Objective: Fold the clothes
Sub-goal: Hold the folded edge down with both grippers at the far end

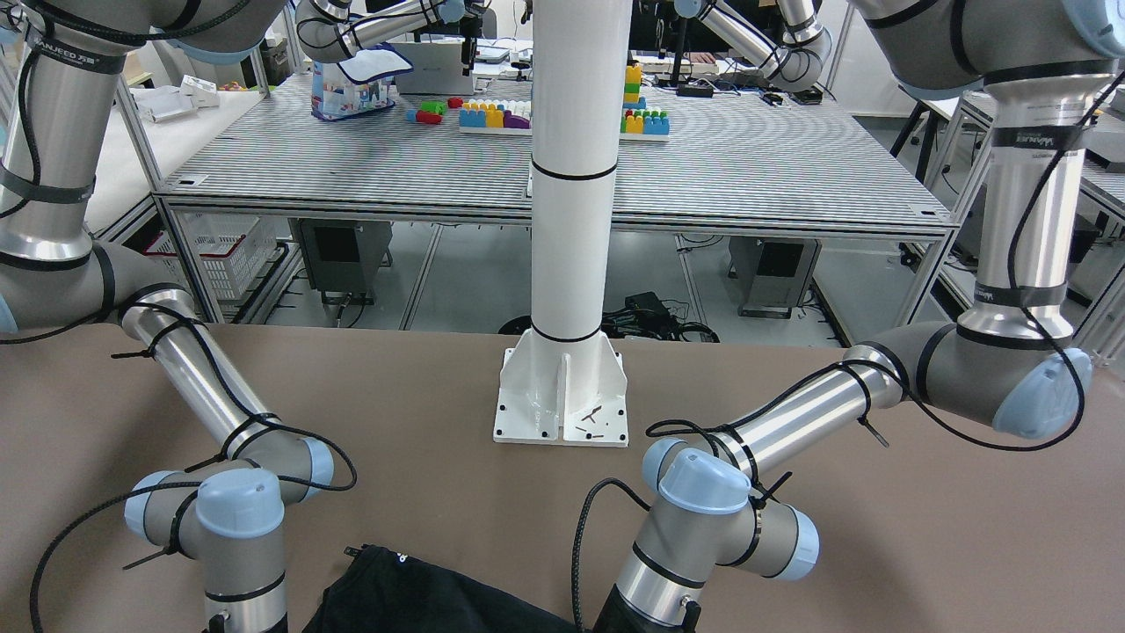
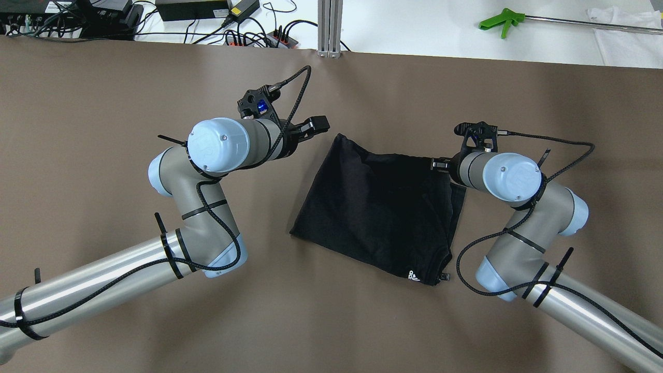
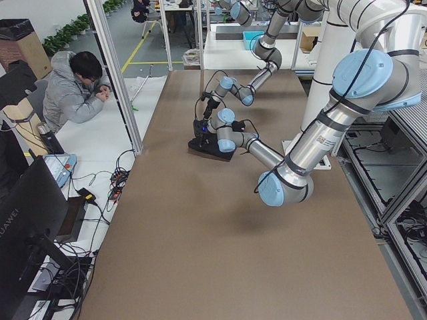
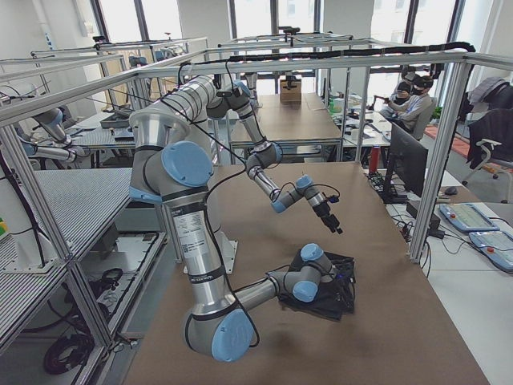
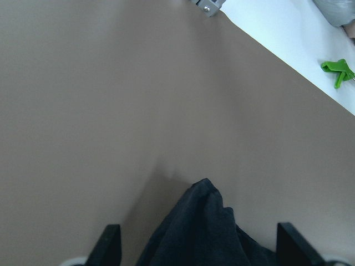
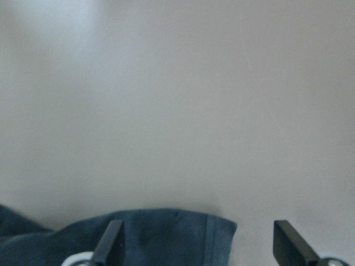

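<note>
A black garment lies folded on the brown table between my two arms, with a small white logo at its near corner. It also shows at the bottom of the front-facing view. My left gripper is open just off the garment's far left corner. In the left wrist view the corner lies between the spread fingers. My right gripper is open at the garment's far right corner. In the right wrist view the cloth edge lies between its fingers.
Cables and power bricks lie along the table's far edge, with a green tool and a white cloth on the white surface beyond. The white post base stands at the robot's side. An operator sits beside the table.
</note>
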Action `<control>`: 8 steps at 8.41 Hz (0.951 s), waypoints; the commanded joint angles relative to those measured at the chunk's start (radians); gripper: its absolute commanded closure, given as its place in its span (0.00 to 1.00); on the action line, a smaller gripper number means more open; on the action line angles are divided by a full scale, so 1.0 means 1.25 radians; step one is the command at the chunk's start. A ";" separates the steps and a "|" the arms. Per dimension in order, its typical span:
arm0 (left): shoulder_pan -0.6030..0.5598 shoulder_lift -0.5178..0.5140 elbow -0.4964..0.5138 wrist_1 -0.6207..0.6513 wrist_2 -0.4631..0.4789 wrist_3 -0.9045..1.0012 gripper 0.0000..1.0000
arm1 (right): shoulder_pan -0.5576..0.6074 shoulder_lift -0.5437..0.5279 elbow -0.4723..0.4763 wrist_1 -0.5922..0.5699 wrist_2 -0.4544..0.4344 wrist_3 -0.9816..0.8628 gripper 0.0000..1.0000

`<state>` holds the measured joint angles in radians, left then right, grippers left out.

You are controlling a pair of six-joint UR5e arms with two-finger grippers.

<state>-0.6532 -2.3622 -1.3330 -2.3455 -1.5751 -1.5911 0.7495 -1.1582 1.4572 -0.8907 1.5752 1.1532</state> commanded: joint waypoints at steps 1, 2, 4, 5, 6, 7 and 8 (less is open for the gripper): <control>0.002 0.000 0.001 0.000 0.001 0.000 0.00 | 0.020 0.069 -0.162 0.085 -0.001 -0.003 0.06; 0.002 -0.001 0.002 0.000 0.001 0.000 0.00 | 0.020 0.070 -0.162 0.085 0.000 -0.002 0.07; 0.001 -0.001 0.004 0.000 0.000 0.002 0.00 | 0.021 0.069 -0.155 0.085 0.026 0.000 0.07; 0.001 -0.001 0.004 -0.001 -0.001 0.002 0.00 | 0.021 0.066 -0.144 0.085 0.031 0.000 0.07; 0.002 -0.001 0.004 -0.001 -0.002 0.002 0.00 | 0.023 0.048 -0.114 0.084 0.058 0.000 0.07; 0.002 -0.003 0.004 -0.001 -0.002 0.002 0.00 | 0.025 0.028 -0.091 0.084 0.065 -0.001 0.07; 0.003 -0.003 0.004 -0.001 -0.002 0.002 0.00 | 0.026 0.008 -0.073 0.087 0.066 -0.002 0.06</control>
<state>-0.6508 -2.3646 -1.3285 -2.3468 -1.5767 -1.5892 0.7787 -1.1041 1.3176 -0.7849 1.6416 1.1528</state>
